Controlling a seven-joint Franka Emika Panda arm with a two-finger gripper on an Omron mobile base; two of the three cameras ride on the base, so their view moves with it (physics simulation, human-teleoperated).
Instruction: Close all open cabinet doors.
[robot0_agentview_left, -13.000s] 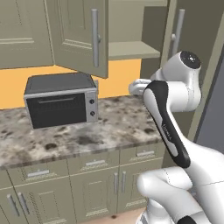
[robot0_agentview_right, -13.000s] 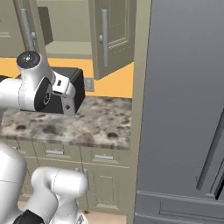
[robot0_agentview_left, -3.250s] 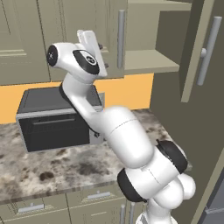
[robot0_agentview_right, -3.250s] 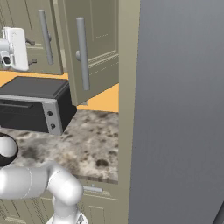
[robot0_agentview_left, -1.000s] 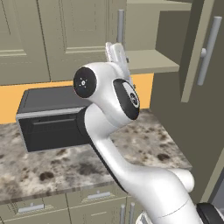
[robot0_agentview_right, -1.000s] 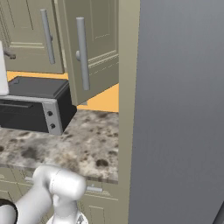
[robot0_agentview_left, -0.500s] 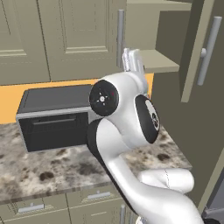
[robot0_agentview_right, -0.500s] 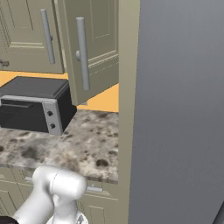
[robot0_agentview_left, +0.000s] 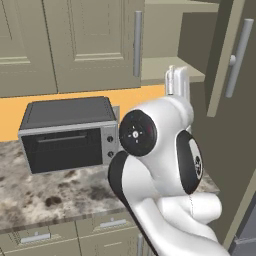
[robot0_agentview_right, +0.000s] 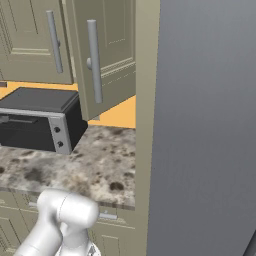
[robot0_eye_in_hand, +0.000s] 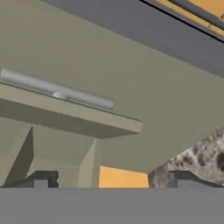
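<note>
The pincer (robot0_eye_in_hand: 111, 181) is spread wide, holding nothing. The open cabinet door (robot0_agentview_left: 235, 65) sticks out at two o'clock. The big arm could bump its edge and miss the push.

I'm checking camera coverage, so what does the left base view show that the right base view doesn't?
Left base view alone: the inside of the open cabinet with its shelf. Right base view alone: most of the tall dark fridge front. Both share the open cabinet door with its bar handle, the closed door beside it, the toaster oven and the speckled counter.
</note>
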